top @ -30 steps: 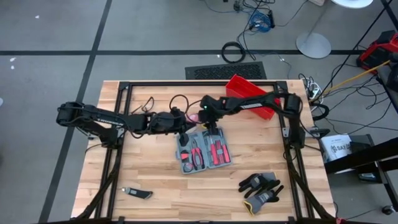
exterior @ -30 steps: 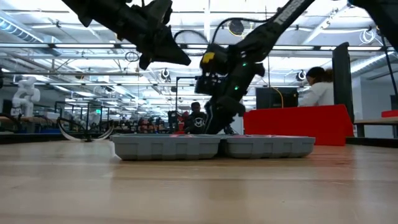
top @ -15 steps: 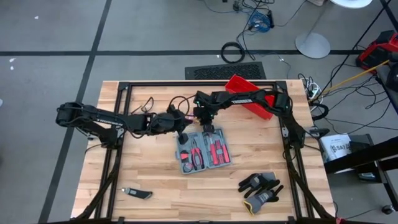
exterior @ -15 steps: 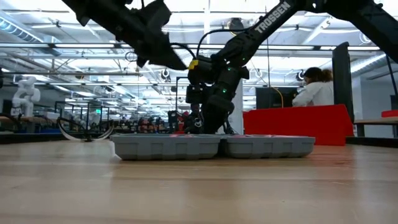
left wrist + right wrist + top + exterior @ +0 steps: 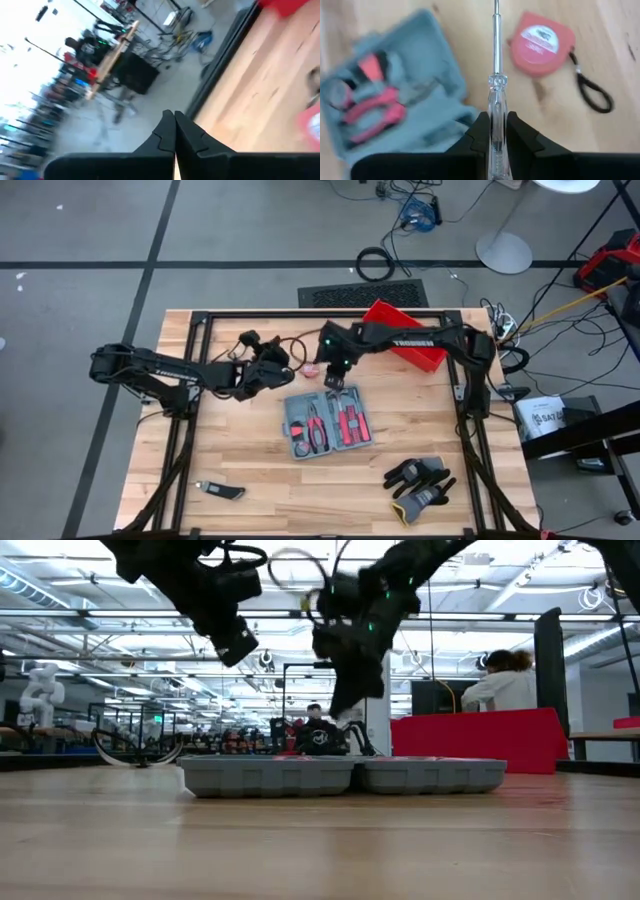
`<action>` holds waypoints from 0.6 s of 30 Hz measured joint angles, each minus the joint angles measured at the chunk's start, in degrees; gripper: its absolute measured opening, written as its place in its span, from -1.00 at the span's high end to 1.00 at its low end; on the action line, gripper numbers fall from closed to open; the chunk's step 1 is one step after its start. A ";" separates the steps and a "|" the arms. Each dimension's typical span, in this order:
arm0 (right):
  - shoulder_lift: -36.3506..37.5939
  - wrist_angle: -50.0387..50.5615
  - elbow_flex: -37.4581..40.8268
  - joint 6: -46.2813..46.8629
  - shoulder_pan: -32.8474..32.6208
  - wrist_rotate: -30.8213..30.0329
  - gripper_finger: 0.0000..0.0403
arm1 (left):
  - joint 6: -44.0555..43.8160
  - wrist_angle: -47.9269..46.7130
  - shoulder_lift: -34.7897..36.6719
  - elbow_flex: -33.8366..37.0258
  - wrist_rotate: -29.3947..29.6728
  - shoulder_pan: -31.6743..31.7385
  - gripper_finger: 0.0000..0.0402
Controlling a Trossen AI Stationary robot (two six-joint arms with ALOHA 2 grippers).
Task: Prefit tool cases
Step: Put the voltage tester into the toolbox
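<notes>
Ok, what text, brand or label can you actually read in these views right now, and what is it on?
"TROSSEN": white letters on the right arm, high view.
Red tape measure: round label, print too blurred to read.
White box on the floor beside the table: dark print, too small to read.
Nothing else legible.

case mid-table | bin behind | gloves front-right
</notes>
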State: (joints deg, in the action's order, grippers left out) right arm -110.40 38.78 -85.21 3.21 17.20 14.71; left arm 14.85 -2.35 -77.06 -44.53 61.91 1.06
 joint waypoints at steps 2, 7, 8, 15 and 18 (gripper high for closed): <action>1.51 -0.26 -0.12 5.78 -2.25 -3.12 0.84 | 3.75 -0.91 0.01 0.00 1.19 0.77 1.00; 4.42 0.49 2.50 18.49 -7.58 -7.83 0.84 | 5.18 -4.31 0.14 0.00 -1.73 3.42 1.00; 5.69 0.42 3.39 21.53 -8.71 -8.98 0.84 | 5.16 -5.03 0.38 0.02 -4.08 3.81 1.00; 15.31 -5.03 13.96 51.44 -20.91 -28.00 0.84 | 4.63 -2.23 8.17 5.83 -17.71 5.41 1.00; 14.74 -14.55 17.50 63.84 -27.72 -38.03 0.84 | 4.57 1.27 13.73 9.62 -22.31 5.68 1.00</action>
State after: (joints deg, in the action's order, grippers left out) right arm -95.66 24.23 -67.71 67.05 -10.52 -23.32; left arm 19.42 -1.07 -63.33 -34.92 39.60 6.73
